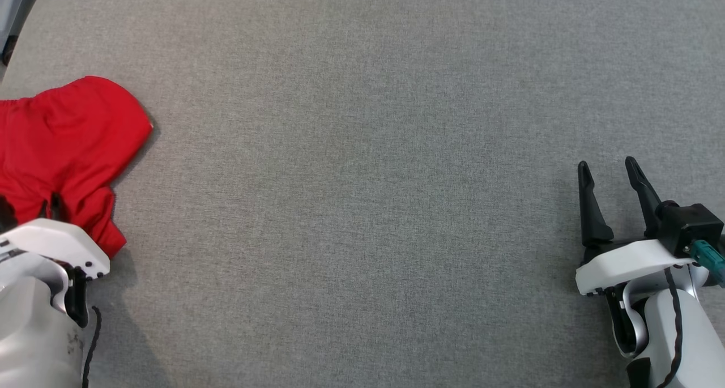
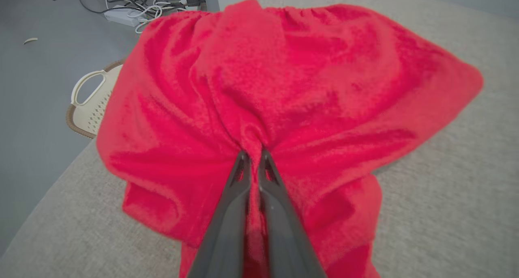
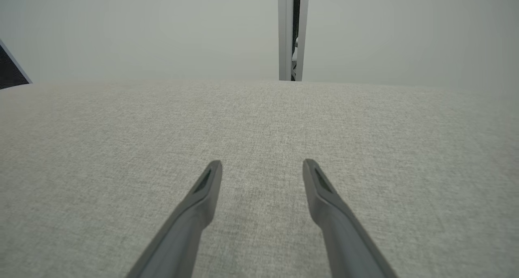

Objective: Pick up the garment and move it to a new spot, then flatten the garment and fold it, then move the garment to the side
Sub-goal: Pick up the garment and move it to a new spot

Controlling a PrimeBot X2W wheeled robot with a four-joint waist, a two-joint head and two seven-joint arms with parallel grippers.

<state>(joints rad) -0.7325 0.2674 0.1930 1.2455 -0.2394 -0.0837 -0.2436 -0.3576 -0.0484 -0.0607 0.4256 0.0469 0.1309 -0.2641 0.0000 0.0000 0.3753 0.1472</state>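
Garment: a red garment (image 1: 62, 144) lies bunched at the far left edge of the grey cloth-covered counter (image 1: 362, 207). Part of it runs out of the head view's frame.
Left pincer: the left pincer (image 2: 253, 154) is clamped tight on a raised ridge of the red cloth. Its two dark fingers almost meet, with fabric squeezed between the tips, and creases fan out from the pinch.
Left arm: in the head view the white wrist housing (image 1: 51, 246) covers the near edge of the garment.
Right pincer: the right pincer (image 1: 606, 162) has its fingers spread wide and grips nothing. It sits over bare counter at the far right, well apart from the garment. Whether its tips touch the surface cannot be told.
Beyond the counter: the left wrist view shows a cream perforated basket (image 2: 91, 103) with a loop handle on the grey floor (image 2: 36, 87), partly hidden behind the red cloth. Farther off are tangled cables (image 2: 101, 0) and a white power strip (image 2: 121, 15).
Backdrop: in the right wrist view a pale wall (image 3: 121, 26) and a slim upright post (image 3: 286, 30) stand past the counter's far edge.
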